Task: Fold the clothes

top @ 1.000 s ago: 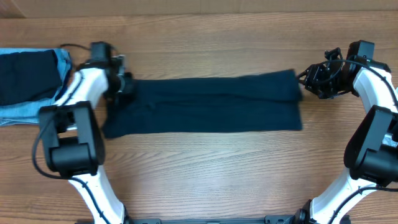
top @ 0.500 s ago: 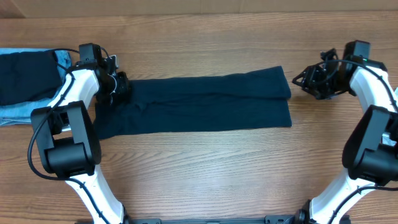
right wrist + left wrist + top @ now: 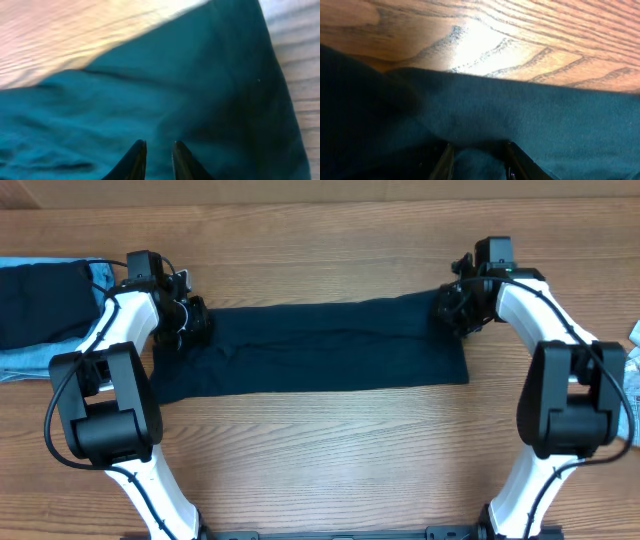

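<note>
Navy shirt is laid across the middle of the table as 1 long band, so the lengthwise folds look done and the end-to-end fold is probably what's left. Its left end is under the left tool. The right tool is set on the far right corner, fingers nearly together, but a grip can't be told. Bare wood is left in front, and a denim pile is parked at the left edge.
</note>
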{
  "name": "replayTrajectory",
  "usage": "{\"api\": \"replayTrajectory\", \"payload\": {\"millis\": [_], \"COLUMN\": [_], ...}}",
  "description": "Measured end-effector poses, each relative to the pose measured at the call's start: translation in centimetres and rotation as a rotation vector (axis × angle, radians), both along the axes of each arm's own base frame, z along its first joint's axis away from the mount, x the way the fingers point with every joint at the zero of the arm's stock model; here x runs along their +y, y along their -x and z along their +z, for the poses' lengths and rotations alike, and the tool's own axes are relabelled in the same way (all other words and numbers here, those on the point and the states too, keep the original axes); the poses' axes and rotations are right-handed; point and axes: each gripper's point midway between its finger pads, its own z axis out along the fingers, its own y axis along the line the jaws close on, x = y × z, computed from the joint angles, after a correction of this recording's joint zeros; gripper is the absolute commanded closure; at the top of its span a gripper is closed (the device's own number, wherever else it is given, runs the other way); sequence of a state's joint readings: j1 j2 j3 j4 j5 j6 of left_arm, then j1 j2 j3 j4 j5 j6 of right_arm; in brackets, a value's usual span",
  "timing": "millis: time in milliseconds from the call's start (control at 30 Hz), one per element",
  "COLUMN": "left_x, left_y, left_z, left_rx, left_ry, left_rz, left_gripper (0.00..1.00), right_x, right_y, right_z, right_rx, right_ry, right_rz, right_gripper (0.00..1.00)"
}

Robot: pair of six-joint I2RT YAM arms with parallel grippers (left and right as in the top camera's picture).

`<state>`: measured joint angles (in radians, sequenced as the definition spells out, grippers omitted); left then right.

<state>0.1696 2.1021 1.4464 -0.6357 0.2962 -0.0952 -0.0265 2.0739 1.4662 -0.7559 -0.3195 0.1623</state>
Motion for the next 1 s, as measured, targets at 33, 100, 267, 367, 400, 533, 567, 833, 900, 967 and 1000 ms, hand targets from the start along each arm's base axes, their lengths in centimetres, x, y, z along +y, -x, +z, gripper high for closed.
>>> {"api": "replayTrajectory", "payload": {"millis": [33,100,267,367,400,533,567,833,900,967,1000], "left_x": [0.0,0.1,0.1,0.1,0.1,0.1,0.1,-0.4,-0.5,-0.7,-0.8], "left_y": [-0.1,-0.3,-0.5,-0.4,-0.4,-0.5,-0.5,-0.5,-0.7,-0.9,-1.0], "left_z": [0.0,0.1,0.1,0.1,0.1,0.1,0.1,0.2,0.3,0.4,0.5], "left_rx": [-0.005,-0.013,-0.020,-0.019,-0.019,-0.019,-0.019,-0.020,-0.029,-0.041,-0.045], "left_ry": [-0.001,-0.002,-0.003,-0.002,-0.002,-0.002,-0.002,0.006,0.013,0.028,0.035], "left_rz": [0.000,0.000,0.003,0.003,0.003,0.003,0.003,-0.006,-0.008,-0.011,-0.014], "left_gripper": [0.63,0.63,0.63,0.62,0.62,0.60,0.60,0.56,0.50,0.48,0.48], "right_x": [-0.2,-0.4,-1.1,-1.5,-1.7,-2.9,-3.3,-6.2,-6.5,-6.8,-7.0], "right_y": [0.1,0.4,0.4,0.9,1.1,1.7,1.9,2.0,1.7,1.6,1.6], "right_z": [-0.8,-2.1,-2.3,-2.4,-2.4,-2.5,-2.5,-2.5,-2.4,-2.3,-2.3], "right_rx": [0.018,0.051,0.059,0.085,0.095,0.134,0.143,0.150,0.133,0.128,0.127], "right_ry": [0.007,0.013,0.040,0.062,0.071,0.120,0.136,0.194,0.212,0.227,0.236], "right_rz": [-0.006,-0.017,-0.037,-0.051,-0.061,-0.103,-0.117,-0.186,-0.175,-0.174,-0.174], "right_gripper": [0.79,0.79,0.79,0.80,0.80,0.81,0.81,0.69,0.70,0.70,0.70]}}
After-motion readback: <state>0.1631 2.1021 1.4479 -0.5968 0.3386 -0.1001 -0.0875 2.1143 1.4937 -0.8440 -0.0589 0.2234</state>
